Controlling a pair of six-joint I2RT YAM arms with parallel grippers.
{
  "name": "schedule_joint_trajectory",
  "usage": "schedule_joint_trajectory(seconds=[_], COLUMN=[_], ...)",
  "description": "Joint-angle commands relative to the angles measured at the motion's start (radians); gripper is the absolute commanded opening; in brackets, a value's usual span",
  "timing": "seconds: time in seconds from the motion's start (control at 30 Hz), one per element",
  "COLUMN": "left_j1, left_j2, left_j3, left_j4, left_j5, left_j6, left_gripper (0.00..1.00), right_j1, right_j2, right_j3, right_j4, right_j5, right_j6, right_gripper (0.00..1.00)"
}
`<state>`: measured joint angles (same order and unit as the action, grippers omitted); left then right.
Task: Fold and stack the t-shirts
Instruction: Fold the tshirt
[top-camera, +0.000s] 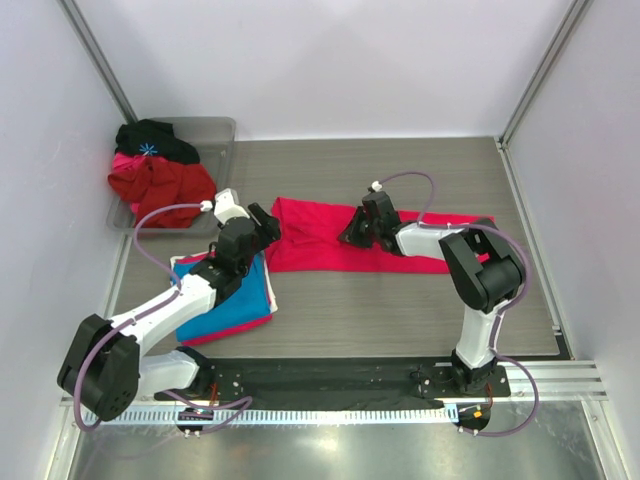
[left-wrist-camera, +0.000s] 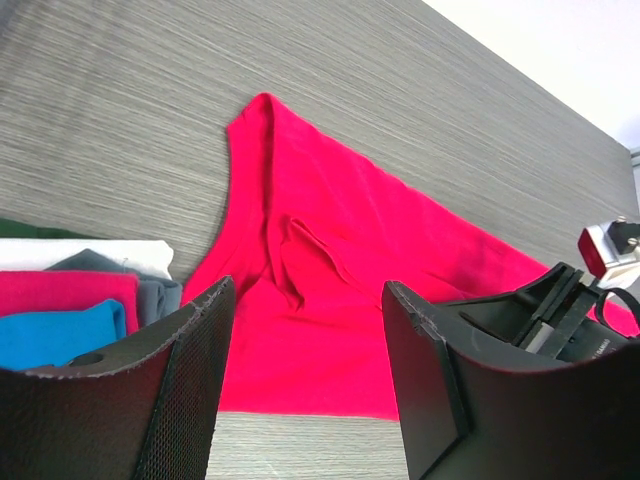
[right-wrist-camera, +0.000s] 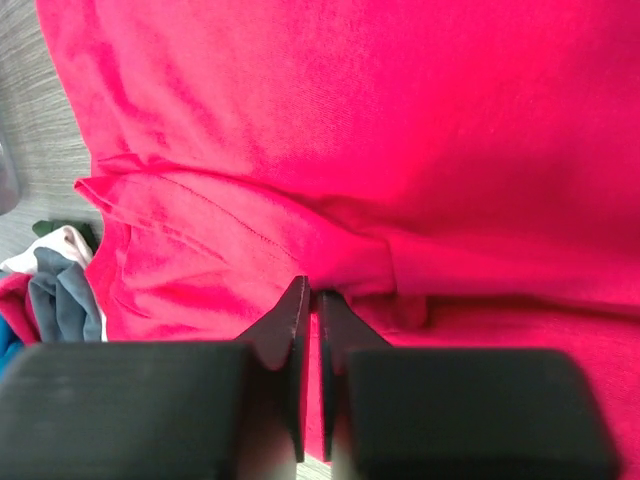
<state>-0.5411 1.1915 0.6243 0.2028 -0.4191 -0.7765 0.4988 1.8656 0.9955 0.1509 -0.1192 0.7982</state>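
Observation:
A bright crimson-pink t-shirt (top-camera: 310, 245) lies spread across the middle of the table, partly folded lengthwise. My right gripper (top-camera: 352, 235) rests on its middle, and in the right wrist view the gripper (right-wrist-camera: 310, 290) is shut on a raised fold of this shirt (right-wrist-camera: 400, 120). My left gripper (top-camera: 268, 226) is open over the shirt's left end; in the left wrist view the gripper (left-wrist-camera: 308, 300) is empty, with the shirt (left-wrist-camera: 330, 230) below it. A folded bright blue t-shirt (top-camera: 235, 300) tops a stack at the left, with a pink-red one (top-camera: 228, 335) under it.
A clear bin (top-camera: 215, 130) at the back left holds dark red (top-camera: 160, 180) and black (top-camera: 150, 135) clothes. The left wrist view shows white (left-wrist-camera: 90, 255) and grey (left-wrist-camera: 155, 292) folded cloth in the stack. Frame posts stand at the far corners.

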Motion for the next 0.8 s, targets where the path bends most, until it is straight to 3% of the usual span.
schedule_joint_trajectory(seconds=[0.0, 0.07, 0.33, 0.77], left_j1=[0.000, 0.001, 0.001, -0.003], left_j2=[-0.010, -0.004, 0.081, 0.209], left_j3=[0.003, 0.008, 0.061, 0.132], left_j4=[-0.002, -0.003, -0.026, -0.051], left_j5=[-0.037, -0.032, 0.080, 0.213], left_j6=[-0.003, -0.004, -0.006, 0.006], left_gripper=[0.62, 0.62, 0.61, 0.56], right_j1=[0.012, 0.014, 0.014, -0.088], right_j2=[0.010, -0.012, -0.141, -0.213], right_j3=[0.045, 0.048, 0.057, -0.069], right_j4=[0.036, 0.013, -0.174, -0.185], right_j5=[-0.017, -0.023, -0.120, -0.322], right_j6=[0.009, 0.007, -0.013, 0.007], right_gripper=[0.06, 0.01, 0.01, 0.02])
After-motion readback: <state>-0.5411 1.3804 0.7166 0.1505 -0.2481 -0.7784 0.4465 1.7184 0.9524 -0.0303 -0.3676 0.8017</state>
